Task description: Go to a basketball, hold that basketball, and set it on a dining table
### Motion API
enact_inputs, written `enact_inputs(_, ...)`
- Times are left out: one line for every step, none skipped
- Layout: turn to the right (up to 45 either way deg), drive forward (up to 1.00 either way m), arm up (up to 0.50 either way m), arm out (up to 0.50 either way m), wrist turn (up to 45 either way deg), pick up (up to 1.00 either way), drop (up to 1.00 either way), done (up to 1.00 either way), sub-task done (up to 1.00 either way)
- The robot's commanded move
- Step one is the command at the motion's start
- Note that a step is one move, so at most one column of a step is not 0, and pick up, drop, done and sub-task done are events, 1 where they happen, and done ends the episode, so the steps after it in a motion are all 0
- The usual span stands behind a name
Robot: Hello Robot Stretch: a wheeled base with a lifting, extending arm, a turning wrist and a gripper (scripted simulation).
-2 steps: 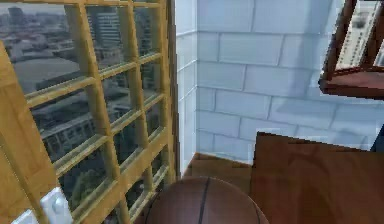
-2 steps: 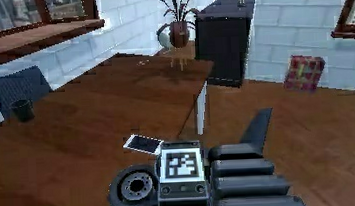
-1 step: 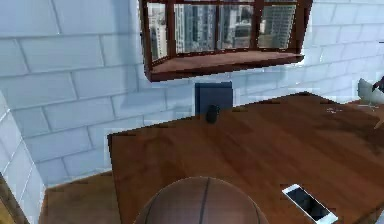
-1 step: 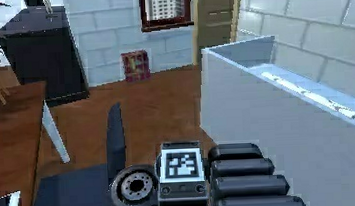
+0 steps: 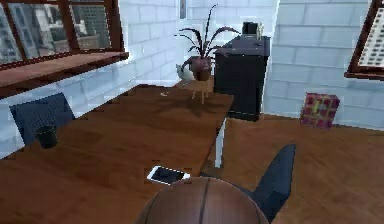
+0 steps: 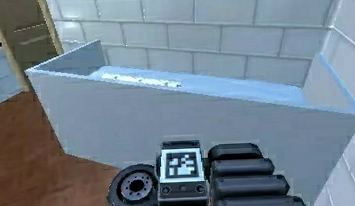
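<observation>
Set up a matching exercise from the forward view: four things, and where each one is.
Things: 1 basketball; 2 phone; 3 potted plant; 4 patterned box.
Places: a on the floor at the right; b at the bottom edge, middle; c on the dining table, near end; d beside the black cabinet.
Pairs: 1-b, 2-c, 3-d, 4-a.

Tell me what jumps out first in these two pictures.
A long brown wooden table spans the forward view, with a big brown-orange basketball bulging up at the bottom edge and a white phone just left of it. In the arm side view, a large pale blue box stands before a white brick wall.
</observation>
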Motion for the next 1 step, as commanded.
enact_inputs(39.0, 0.00, 0.00, 0.00, 0.0, 0.00, 0.00, 0.00, 0.00)
